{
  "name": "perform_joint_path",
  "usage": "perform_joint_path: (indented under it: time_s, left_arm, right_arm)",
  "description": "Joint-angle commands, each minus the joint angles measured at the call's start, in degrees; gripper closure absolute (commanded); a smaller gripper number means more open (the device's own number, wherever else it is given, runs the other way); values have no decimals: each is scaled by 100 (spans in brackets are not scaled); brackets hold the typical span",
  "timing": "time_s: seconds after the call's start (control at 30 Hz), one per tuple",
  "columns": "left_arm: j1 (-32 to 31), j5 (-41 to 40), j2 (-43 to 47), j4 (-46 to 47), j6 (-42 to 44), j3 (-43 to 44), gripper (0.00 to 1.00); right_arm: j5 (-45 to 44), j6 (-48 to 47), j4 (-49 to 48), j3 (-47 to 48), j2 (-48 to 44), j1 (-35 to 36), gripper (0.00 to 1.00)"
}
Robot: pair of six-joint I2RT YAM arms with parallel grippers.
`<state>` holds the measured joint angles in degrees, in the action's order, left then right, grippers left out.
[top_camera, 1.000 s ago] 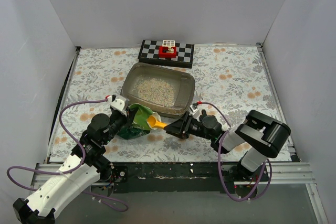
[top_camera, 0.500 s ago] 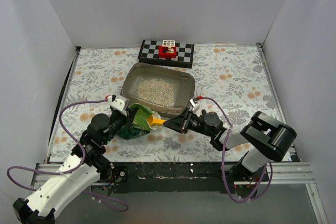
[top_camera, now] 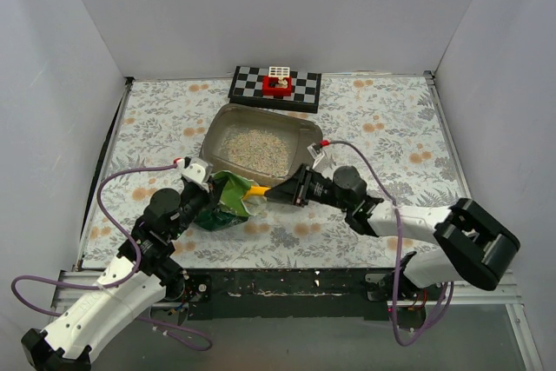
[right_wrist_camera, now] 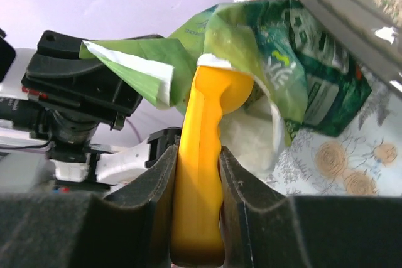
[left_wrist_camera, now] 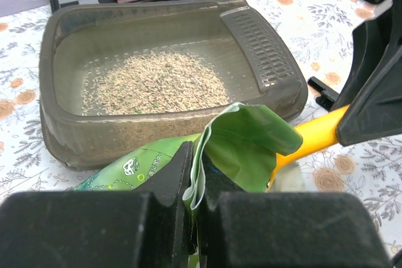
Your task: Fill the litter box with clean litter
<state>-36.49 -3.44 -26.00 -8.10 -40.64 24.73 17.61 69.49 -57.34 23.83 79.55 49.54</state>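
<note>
The grey-brown litter box (top_camera: 306, 138) lies mid-table with pale litter (top_camera: 254, 150) spread over its floor; it also shows in the left wrist view (left_wrist_camera: 50, 136) with its litter (left_wrist_camera: 154, 83). A green bag (top_camera: 224, 204) lies just in front of it. My left gripper (top_camera: 201, 187) is shut on the bag's folded top edge (left_wrist_camera: 201, 155). My right gripper (top_camera: 282, 193) is shut on the handle of a yellow scoop (top_camera: 256, 190), whose bowl reaches into the bag's mouth (right_wrist_camera: 217, 86). The litter inside the bag is hidden.
A black-and-white checkered board (top_camera: 304, 90) with a red block holder (top_camera: 278, 84) lies behind the box. White walls enclose the table on three sides. A purple cable loops off each arm.
My right gripper has moved left and away from the near edge, pushing the yellow scoop deeper into the bag's mouth. The left gripper and bag have stayed still.
</note>
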Motion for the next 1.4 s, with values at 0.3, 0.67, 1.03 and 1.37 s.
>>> perform_joint_path:
  time_s: [0.3,0.67,1.03,1.37]
  left_arm:
    - [-16,116,191,168,-14,-3,100]
    - [-16,-157,403,159,-23,-12,100]
    - [-25,-157,473,159,-31,-12,100]
    - [-25,-104,473,168,-40,-30,100]
  right_arm:
    - [-73,-3318,7454,4092,-63,-129,99]
    - [-3,-4242,9961,6510,1149,-50,99]
    - [708,-3918,9234,6644,2266,109,99]
    - [2026,-2513,5951,4581,2215,47,99]
